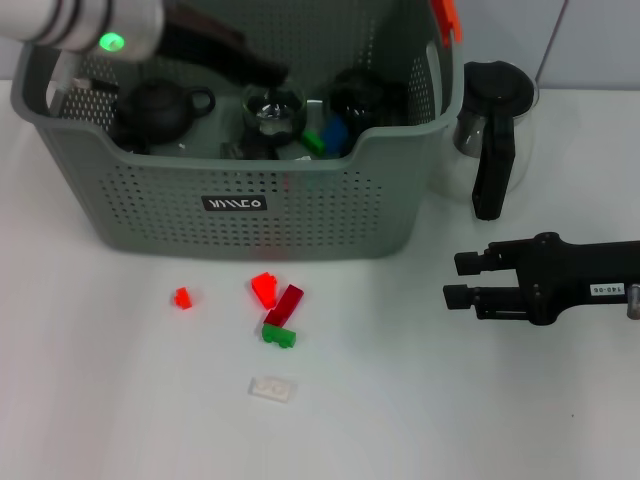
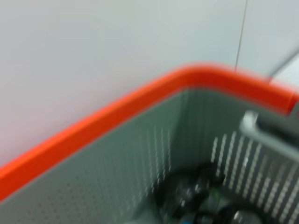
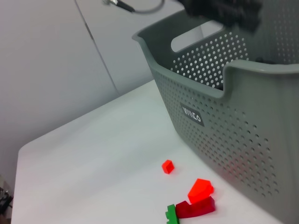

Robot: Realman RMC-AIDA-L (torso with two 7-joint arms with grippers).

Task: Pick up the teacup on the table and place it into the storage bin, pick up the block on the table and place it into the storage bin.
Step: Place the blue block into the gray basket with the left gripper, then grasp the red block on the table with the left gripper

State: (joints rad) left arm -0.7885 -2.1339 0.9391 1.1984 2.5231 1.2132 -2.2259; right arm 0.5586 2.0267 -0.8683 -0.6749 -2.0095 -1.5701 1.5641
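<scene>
Nearest to me on the white table [image 1: 100, 400] lies a small clear plastic block [image 1: 272, 388], and just beyond it a cluster: a green studded block [image 1: 279, 336] touching a dark red long block [image 1: 285, 304], with a bright red block [image 1: 264, 289] beside them and a tiny red block [image 1: 182, 297] apart to the left. They lie loose on the table in front of the bin, so I judge the block part of the task is not yet done. My right gripper [image 1: 458, 279] rests low over the table on the right side, fingers apart with nothing between them, pointing toward the blocks, probably ready for them. Behind the blocks stands the large grey perforated storage bin [image 1: 250, 215]; inside I see a dark teapot [image 1: 160, 108], a glass teacup [image 1: 273, 110] and some coloured pieces. My left gripper [image 1: 235, 55] reaches over the bin's interior, above the teacup; whether its fingers are open, I cannot tell. A glass pot with black handle [image 1: 492, 130] stands just beside the bin on the right.
</scene>
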